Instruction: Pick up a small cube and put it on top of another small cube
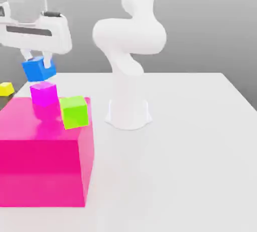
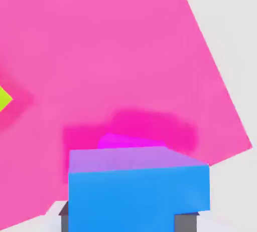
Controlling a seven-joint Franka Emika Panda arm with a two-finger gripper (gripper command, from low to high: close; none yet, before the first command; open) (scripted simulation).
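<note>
placing step: the jaws (image 1: 37, 56) stand partly apart, closed on the small blue cube (image 1: 39, 69), held slightly tilted above the magenta cube (image 1: 44, 94). next: align, lower, then release. the lime-green cube (image 1: 74, 112), near the target on the pink block (image 1: 41, 171), leaves little side clearance; a nudge could upset placement.

Backed by a plain, softly shaded grey backdrop (image 1: 201, 15), spread near to far with a smooth white tabletop (image 1: 185, 141), straight along the far edge, lit brightly and evenly.
</note>
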